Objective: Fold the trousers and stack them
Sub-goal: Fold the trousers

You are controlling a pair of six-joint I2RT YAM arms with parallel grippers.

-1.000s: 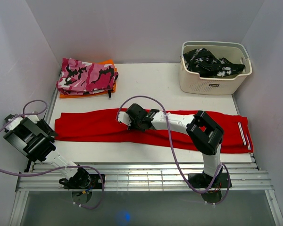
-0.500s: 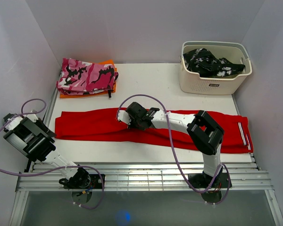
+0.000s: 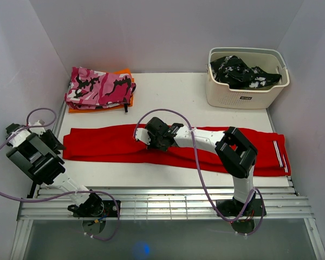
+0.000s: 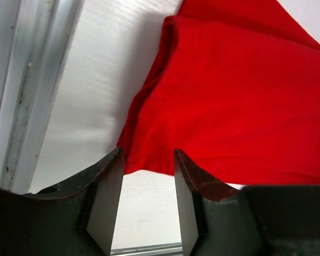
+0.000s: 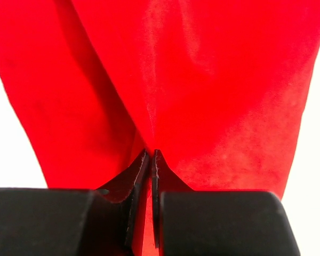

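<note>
**Right claw [image 5: 149,156] pinching trousers [image 3: 103,145] mid-length; cross folds not done**

Trousers lie as one long strip across worktop [image 3: 168,97], striped end at right. Looks halved lengthwise only. Left claw [image 4: 148,160] spread at left-end hem, gripping nothing. Shortening folds and stacking still to do.

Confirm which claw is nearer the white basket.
Right. The right claw pinches the trousers at mid-length, diagonally left of the basket; the left claw is open at their far left end.
</note>
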